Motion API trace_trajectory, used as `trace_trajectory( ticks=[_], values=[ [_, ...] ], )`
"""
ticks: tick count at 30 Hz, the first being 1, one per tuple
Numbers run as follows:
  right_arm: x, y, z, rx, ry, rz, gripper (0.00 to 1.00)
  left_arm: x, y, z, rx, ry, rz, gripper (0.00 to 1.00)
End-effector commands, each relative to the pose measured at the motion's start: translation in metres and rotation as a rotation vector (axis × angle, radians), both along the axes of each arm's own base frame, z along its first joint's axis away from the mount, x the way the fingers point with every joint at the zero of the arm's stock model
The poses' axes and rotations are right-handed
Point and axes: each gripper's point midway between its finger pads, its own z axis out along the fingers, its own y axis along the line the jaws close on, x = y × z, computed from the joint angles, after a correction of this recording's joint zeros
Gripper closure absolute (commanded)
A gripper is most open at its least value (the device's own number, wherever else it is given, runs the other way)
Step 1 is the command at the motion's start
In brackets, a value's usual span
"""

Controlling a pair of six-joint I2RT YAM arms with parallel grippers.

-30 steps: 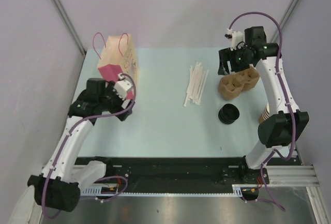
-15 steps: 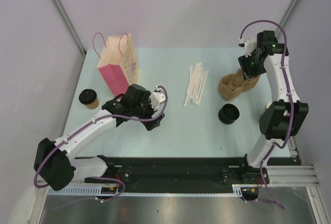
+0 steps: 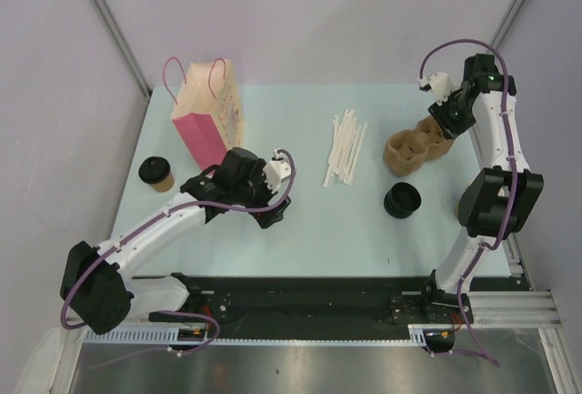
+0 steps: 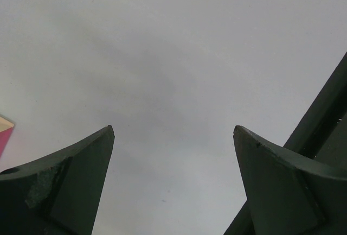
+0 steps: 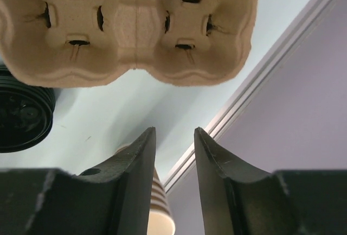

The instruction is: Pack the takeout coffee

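Observation:
The takeout coffee [image 3: 156,173], a brown cup with a black lid, stands upright near the table's left edge, in front of the pink and kraft paper bag [image 3: 207,112]. My left gripper [image 3: 271,210] is to the right of the bag, well away from the cup. In the left wrist view it [image 4: 173,132] is wide open over bare table, with only a corner of the bag [image 4: 4,129] showing. My right gripper [image 3: 447,119] hovers at the far right end of the brown pulp cup carrier [image 3: 416,146]. In the right wrist view it [image 5: 174,132] has a narrow gap and holds nothing.
White straws [image 3: 346,148] lie in the middle at the back. A pile of black lids [image 3: 401,200] sits in front of the carrier, and also shows in the right wrist view [image 5: 21,115]. A stack of lidless cups [image 5: 157,213] stands by the right table edge.
My left arm has swung from beside the bag to the table's middle, uncovering the coffee cup. My right gripper has moved down and to the right from above the carrier.

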Motion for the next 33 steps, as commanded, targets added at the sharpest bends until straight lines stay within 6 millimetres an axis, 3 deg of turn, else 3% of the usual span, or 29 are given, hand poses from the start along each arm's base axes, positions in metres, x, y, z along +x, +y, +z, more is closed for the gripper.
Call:
trace_trajectory(
  ticks=[1,10,29,33],
  values=[
    [0.008,0.005,-0.012,-0.019,0.043,0.119,0.62,0.006,-0.01,0.012,-0.045,-0.021,0.0,0.04],
    [0.02,0.002,-0.043,-0.045,0.103,0.143,0.62,0.007,-0.012,0.014,-0.048,-0.025,-0.007,0.04],
    [0.038,0.008,-0.059,-0.087,0.106,0.159,0.62,0.008,-0.014,0.013,-0.054,-0.017,-0.01,0.03],
    [0.038,0.007,-0.061,-0.086,0.111,0.156,0.69,0.006,-0.014,0.011,-0.056,-0.011,-0.011,0.04]
  ],
)
